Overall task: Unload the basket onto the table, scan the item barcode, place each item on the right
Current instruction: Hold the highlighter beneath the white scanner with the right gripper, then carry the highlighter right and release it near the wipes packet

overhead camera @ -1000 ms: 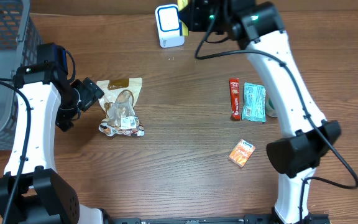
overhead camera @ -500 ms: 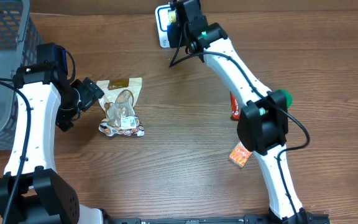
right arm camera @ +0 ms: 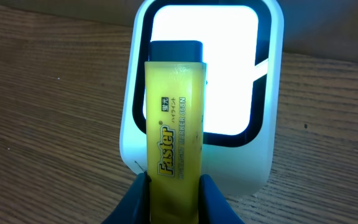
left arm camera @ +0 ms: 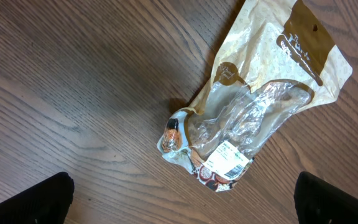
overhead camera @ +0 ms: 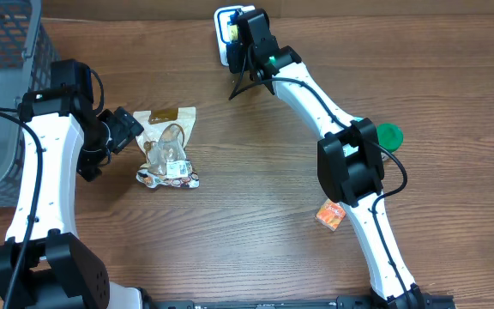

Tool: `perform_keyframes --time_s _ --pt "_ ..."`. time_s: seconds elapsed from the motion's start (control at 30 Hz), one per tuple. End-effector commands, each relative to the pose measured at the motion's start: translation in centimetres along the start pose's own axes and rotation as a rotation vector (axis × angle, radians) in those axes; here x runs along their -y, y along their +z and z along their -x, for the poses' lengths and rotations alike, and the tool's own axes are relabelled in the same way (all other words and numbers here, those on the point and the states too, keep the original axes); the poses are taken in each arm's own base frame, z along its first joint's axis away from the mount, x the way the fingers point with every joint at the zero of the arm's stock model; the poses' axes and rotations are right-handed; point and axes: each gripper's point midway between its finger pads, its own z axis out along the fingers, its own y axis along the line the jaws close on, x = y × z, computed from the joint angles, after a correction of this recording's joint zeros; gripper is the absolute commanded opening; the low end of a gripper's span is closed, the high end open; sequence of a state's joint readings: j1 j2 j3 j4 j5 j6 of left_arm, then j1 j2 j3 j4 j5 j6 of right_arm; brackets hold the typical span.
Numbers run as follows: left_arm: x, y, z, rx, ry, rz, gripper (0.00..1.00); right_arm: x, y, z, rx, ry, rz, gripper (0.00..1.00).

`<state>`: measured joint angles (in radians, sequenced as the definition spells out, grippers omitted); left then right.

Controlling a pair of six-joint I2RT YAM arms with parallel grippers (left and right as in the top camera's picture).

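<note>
The right gripper is clamped nearly shut and held up to the scanner at the far edge of the table, apparently so its lit window can read a code. The left gripper hangs wide open and empty beside a snack bag, likely next in line. The yellow marker is pinched upright just before that window.

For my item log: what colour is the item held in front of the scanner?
The item is yellow with black lettering; clearest in the right wrist view.
</note>
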<state>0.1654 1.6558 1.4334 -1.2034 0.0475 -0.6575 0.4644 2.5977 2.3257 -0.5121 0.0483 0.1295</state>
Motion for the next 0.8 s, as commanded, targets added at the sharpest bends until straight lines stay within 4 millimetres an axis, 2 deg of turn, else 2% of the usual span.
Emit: perform_keyframes --time_s 0.0,0.1,0.2,0.3,0.37,0.47,0.53,0.63,0.77 --pt "0.0 0.0 0.3 0.005 0.006 0.004 1.00 -0.1 0.2 0.3 0.013 -0.002 0.010 0.04" --pt "0.0 0.0 0.3 0.006 0.006 0.004 1.00 0.1 0.0 0.3 0.008 0.003 0.007 0.04" --pt "0.0 0.0 0.3 0.005 0.006 0.004 1.00 0.5 -2.0 1.7 0.005 0.072 0.006 0.04" --pt "0.0 0.0 0.3 0.005 0.006 0.004 1.00 0.6 -5.8 4.4 0.025 0.103 0.038 0.04" --pt "0.0 0.0 0.3 0.005 0.006 0.004 1.00 0.9 -9.1 6.0 0.025 0.113 0.057 0.04" --pt "0.0 0.0 0.3 0.005 0.006 0.004 1.00 1.5 -14.3 6.6 -0.029 0.131 0.069 0.04" --pt "0.0 0.0 0.3 0.005 0.006 0.004 1.00 2.6 -17.5 5.6 -0.102 0.148 0.040 0.04" --pt "0.0 0.0 0.3 0.005 0.006 0.004 1.00 4.6 -21.7 2.6 -0.249 0.183 -0.014 0.04" --pt "0.0 0.0 0.3 0.005 0.006 0.004 1.00 7.0 -24.4 -2.5 -0.473 0.233 -0.084 0.05"
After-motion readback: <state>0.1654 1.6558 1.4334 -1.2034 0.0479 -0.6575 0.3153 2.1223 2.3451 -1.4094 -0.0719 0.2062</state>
